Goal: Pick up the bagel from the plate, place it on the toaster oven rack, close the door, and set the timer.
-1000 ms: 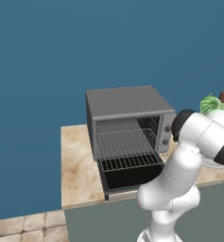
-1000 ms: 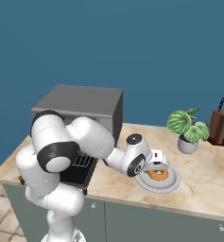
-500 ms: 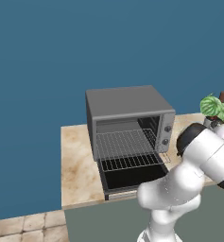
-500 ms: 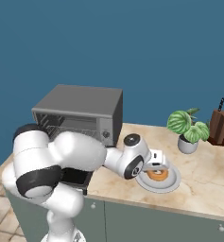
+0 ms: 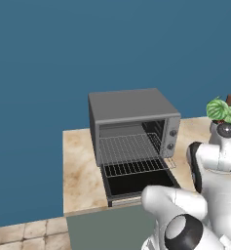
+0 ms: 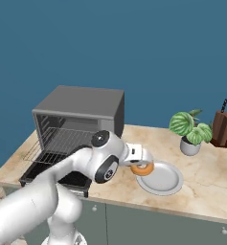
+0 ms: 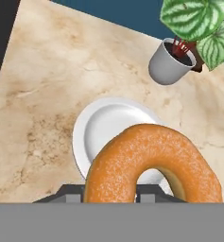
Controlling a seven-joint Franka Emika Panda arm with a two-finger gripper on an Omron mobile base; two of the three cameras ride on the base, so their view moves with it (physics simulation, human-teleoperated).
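Our claw [image 6: 142, 165] is clamped on the bagel [image 6: 142, 168], held just above the plate [image 6: 164, 179] on the bench [image 6: 206, 184]; the toaster oven's [image 6: 81, 107] door [image 5: 136, 183] hangs open.

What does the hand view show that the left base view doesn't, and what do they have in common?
Hand view: the bagel up close, lifted above the white plate, with the gripper shut on it.

Left base view: the toaster oven with its door folded down, the rack pulled out over it, and the knobs on its right panel.

Both: the marbled counter and the potted plant.
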